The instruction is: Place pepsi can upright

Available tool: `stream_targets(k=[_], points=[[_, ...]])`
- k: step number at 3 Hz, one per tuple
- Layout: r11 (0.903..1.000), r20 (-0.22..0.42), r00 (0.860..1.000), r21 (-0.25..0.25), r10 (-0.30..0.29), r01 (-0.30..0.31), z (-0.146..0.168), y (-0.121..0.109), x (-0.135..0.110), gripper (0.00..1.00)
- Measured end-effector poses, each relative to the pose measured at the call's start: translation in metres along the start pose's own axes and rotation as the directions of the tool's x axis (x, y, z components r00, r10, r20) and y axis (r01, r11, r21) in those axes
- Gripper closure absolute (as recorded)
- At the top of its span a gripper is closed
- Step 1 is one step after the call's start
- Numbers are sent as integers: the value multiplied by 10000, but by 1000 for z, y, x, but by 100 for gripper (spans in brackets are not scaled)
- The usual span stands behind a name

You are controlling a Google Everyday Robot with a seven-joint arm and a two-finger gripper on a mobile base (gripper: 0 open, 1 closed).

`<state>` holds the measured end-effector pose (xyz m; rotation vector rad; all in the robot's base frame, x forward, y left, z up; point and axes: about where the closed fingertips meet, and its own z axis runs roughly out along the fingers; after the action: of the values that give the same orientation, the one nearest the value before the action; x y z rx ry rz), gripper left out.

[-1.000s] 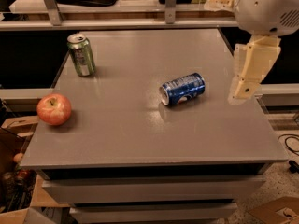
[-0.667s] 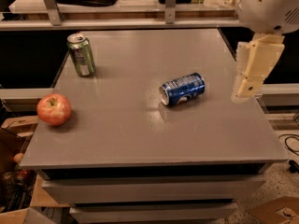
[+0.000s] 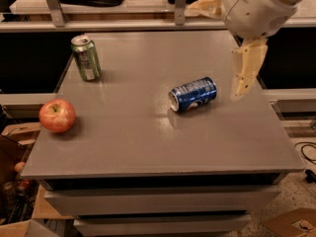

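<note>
Gripper [image 3: 241, 87] has edged left toward the lying pepsi can [image 3: 192, 94], right of centre.
Holding nothing, fully open; a glancing nudge could roll it.

One high view, looking down across the worktop [image 3: 148, 147].
The single camera sits above the near edge, tilted down and facing the far side, close enough that the top fills the frame (drawer fronts [image 3: 158, 201] show below). The claw [image 3: 245, 75] hangs over the right side, just right of the pepsi can [image 3: 192, 94].
</note>
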<state>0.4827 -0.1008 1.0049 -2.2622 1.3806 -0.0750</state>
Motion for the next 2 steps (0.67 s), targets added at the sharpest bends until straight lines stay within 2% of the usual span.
stream_targets(k=[1, 2], points=[[9929, 588, 9939, -687, -933, 973, 36, -5, 6, 0], [9824, 394, 9937, -1517, -1046, 1094, 73, -3, 14, 0]])
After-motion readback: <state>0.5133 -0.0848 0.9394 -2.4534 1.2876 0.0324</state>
